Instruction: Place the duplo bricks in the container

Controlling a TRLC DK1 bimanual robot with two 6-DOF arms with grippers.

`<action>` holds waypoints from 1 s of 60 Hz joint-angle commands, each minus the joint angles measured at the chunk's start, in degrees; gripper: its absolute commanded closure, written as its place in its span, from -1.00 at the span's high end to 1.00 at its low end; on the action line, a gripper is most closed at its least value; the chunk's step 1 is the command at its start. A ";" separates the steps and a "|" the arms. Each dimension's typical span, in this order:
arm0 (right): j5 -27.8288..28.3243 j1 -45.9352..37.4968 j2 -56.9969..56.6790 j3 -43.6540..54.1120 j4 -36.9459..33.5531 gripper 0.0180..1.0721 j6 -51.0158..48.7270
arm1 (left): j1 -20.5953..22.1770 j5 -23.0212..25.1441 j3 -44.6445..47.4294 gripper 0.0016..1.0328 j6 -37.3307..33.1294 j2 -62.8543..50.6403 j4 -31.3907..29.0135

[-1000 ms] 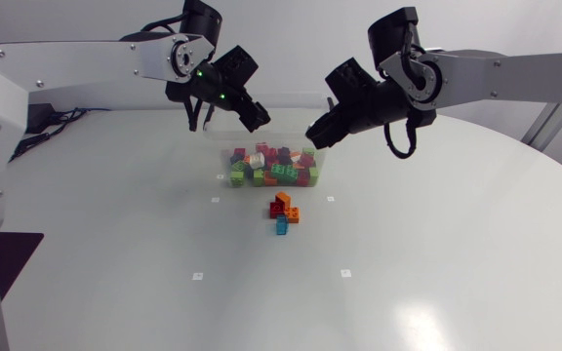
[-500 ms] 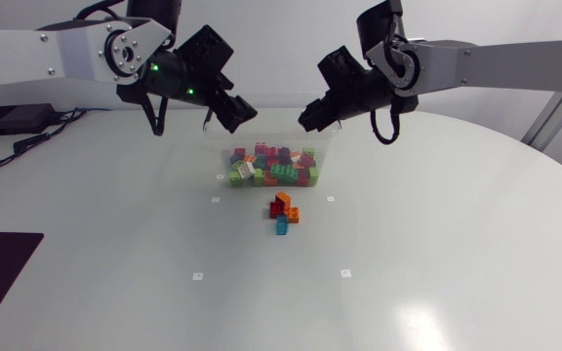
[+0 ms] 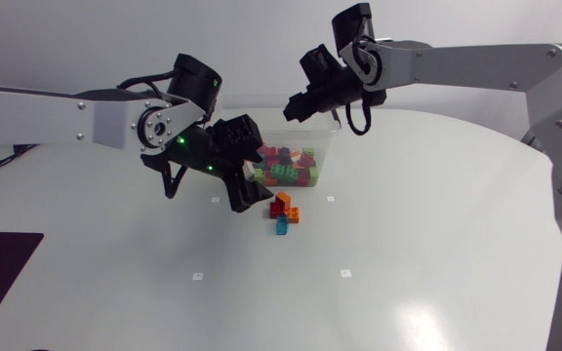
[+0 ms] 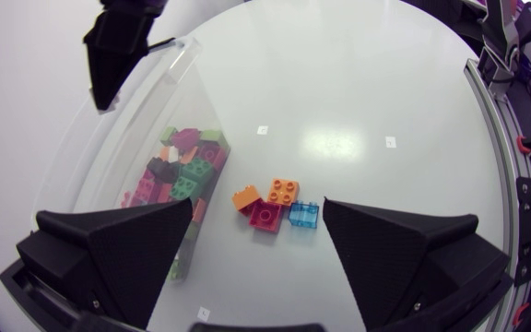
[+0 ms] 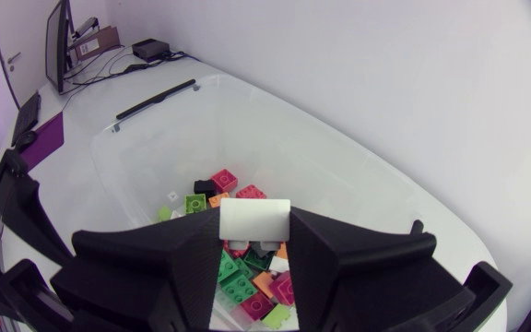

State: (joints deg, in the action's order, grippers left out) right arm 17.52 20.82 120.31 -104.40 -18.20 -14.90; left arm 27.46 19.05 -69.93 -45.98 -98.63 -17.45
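A small cluster of loose duplo bricks (image 3: pixel 283 210), orange, red and blue, lies on the table just in front of the clear container (image 3: pixel 322 146). That container holds several mixed bricks (image 3: pixel 286 166). My left gripper (image 3: pixel 249 185) hangs open just left of the cluster. Seen from the left wrist, the orange brick (image 4: pixel 282 191), red brick (image 4: pixel 264 215) and blue brick (image 4: pixel 303 214) lie below and between the wide-spread fingers (image 4: pixel 127 249). My right gripper (image 3: pixel 298 103) is above the container's far side, shut on a white brick (image 5: pixel 254 219), with the bricks in the container (image 5: pixel 238 189) beneath it.
Small white markers (image 3: pixel 198 276) dot the white round table. The container wall (image 4: pixel 146 120) stands close beside my left gripper, and my right gripper (image 4: pixel 116 51) hovers over its far end.
My left arm swung from above the container to its front, down beside the loose cluster, and its fingers spread wider. My right gripper drifted left and back, still holding the white brick.
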 commanded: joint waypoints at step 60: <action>-2.58 0.98 -22.31 25.30 6.24 0.60 -0.57 | 6.29 -1.82 -5.04 0.81 -8.78 -18.00 -0.39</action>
State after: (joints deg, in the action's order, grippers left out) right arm 14.83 22.04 100.62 -83.53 -12.75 -14.35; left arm 33.08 17.43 -72.82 -53.21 -114.80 -17.45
